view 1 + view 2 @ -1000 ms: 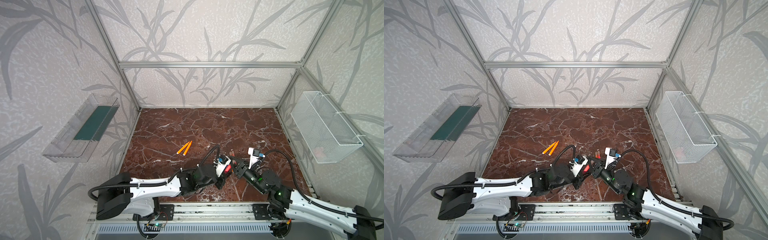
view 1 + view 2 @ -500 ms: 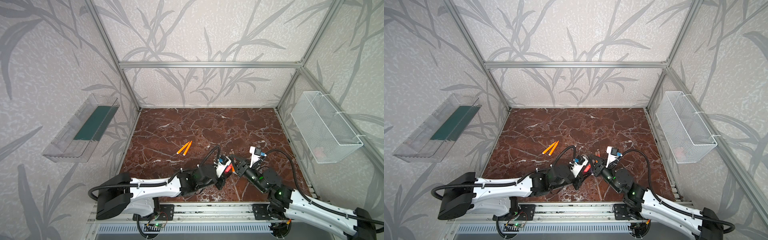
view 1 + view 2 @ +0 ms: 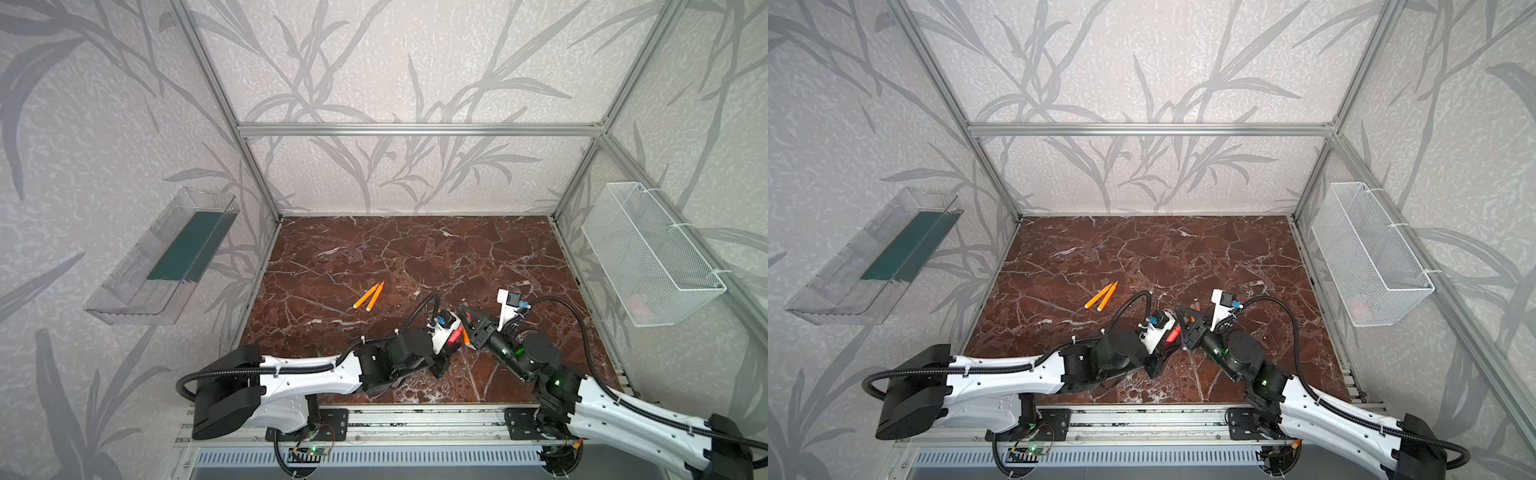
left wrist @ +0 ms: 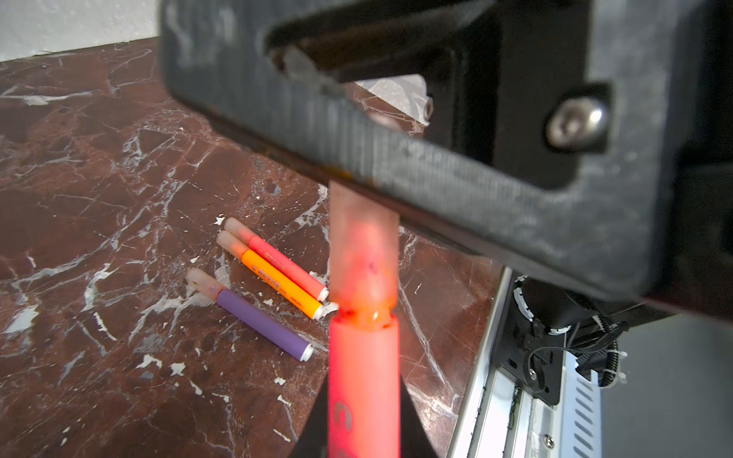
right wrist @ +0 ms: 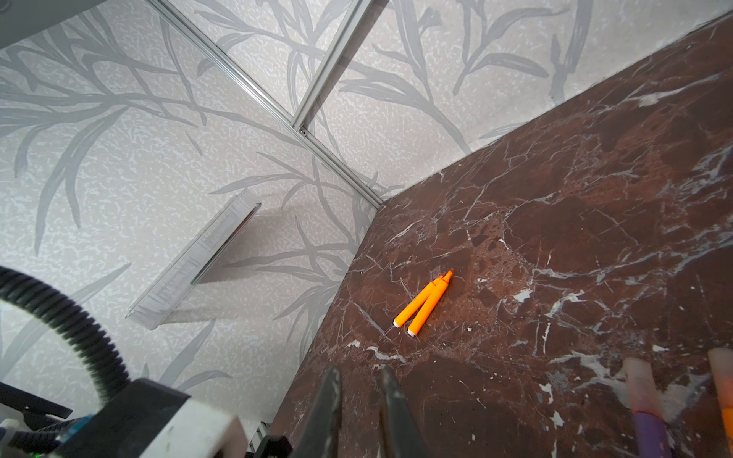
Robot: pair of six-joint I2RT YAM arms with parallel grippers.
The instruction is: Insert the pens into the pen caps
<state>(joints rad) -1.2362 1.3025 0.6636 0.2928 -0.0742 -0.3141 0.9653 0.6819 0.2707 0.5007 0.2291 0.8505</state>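
Note:
My left gripper [image 4: 363,396] is shut on a red-pink pen [image 4: 363,376] with a translucent pen cap [image 4: 363,253] on its tip. The cap's far end disappears behind a finger of my right gripper [image 5: 359,376], which lies across it. The right gripper is open, with nothing between its fingertips. In both top views the grippers meet near the front middle, left [image 3: 455,334] against right [image 3: 462,311]. Two orange pens [image 3: 369,296] [image 5: 422,303] lie uncapped side by side farther back. Beside the grippers lie three capped pens: pink [image 4: 277,261], orange [image 4: 273,279] and purple [image 4: 261,325].
A clear plastic tray [image 3: 166,257] hangs on the left wall and a white wire basket [image 3: 648,253] on the right wall. The metal front rail [image 3: 415,415] runs under the bases of both arms. Aluminium frame posts stand at the floor's corners.
My right gripper has stayed up against the left gripper's pen tip. The left gripper and its pen have stayed put.

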